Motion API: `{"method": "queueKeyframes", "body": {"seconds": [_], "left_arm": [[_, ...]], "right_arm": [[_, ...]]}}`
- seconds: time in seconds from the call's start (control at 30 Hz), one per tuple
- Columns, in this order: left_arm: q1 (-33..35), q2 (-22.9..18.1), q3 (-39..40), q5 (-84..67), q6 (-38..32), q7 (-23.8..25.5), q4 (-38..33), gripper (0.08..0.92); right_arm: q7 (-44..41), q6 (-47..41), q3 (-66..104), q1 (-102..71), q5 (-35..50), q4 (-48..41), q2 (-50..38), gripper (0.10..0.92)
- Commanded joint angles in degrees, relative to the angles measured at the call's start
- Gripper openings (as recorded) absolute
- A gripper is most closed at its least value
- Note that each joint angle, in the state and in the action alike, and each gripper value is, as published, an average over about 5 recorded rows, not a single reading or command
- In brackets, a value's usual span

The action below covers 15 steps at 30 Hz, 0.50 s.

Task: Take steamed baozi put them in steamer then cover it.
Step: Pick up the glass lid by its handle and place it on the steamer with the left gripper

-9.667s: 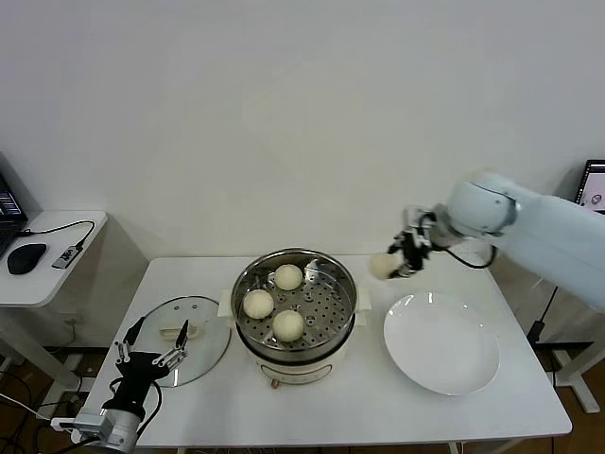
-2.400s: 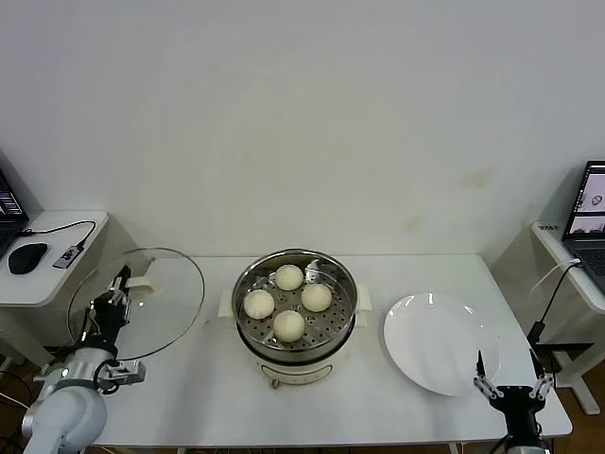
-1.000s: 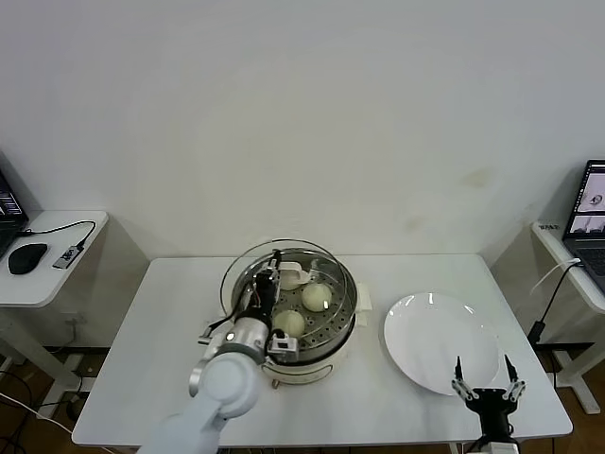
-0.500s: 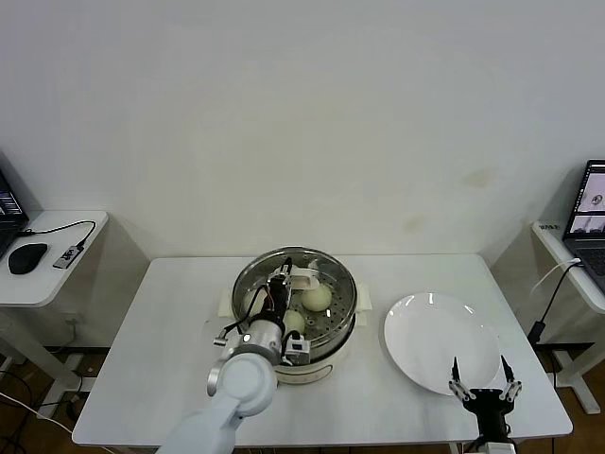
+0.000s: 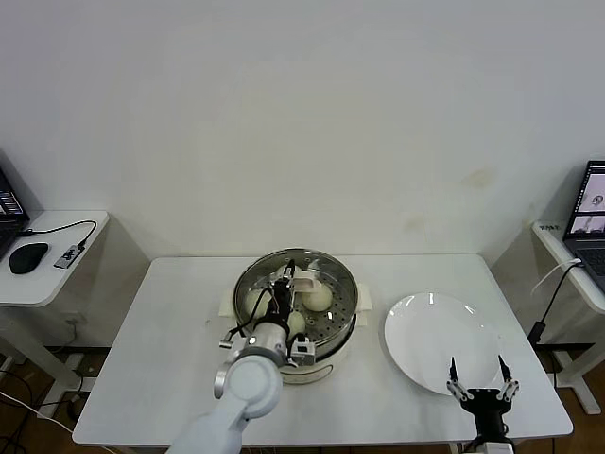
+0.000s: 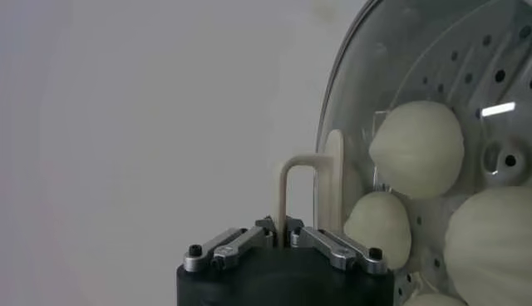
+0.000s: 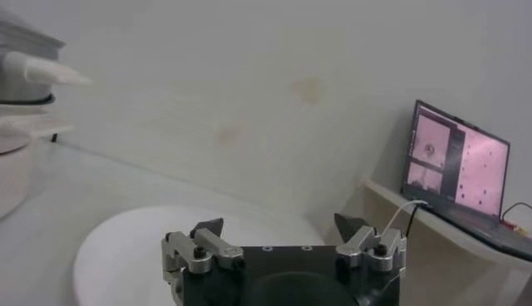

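Left end effector sits over the steamer, clamped on the cream-white bar handle of the cover; in the left wrist view the fingers pinch together at the base of that handle. The clear glass lid lies over the pot's mouth (whether its rim is fully seated all round, cannot tell). Steamer stands mid-desk on its cream-white base, side handle poking out toward the plate. The steamed baozi are inside on the perforated tray, seen through the glass: three show clearly in the head view, the rest hidden behind the left arm; wrist view shows buns pressed close under the lid. Right end effector is parked low at the near desk edge, just at the near rim of the white plate, fingers spread wide, gripping nothing. Plate is bare, right of the steamer and not touching it. Side table at far left carries a mouse and a cable; a laptop stands on a shelf at far right, screen lit
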Motion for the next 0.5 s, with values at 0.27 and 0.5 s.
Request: {"method": "queueKeyframes", "body": {"seconds": [0.27,0.5], "left_arm": [[3.3,0.2,-0.6,0.0,-0.5,-1.1,-4.5,0.301],[11.5,5.8,-2.8,-2.0,-1.5,-2.7,-15.9,0.5]], "right_arm": [[-0.1,0.0,-0.5,-0.1,-0.2,0.2,0.1,0.823],[-0.1,0.2,-0.5,-0.4,-0.4,0.3,0.1,0.823]]}}
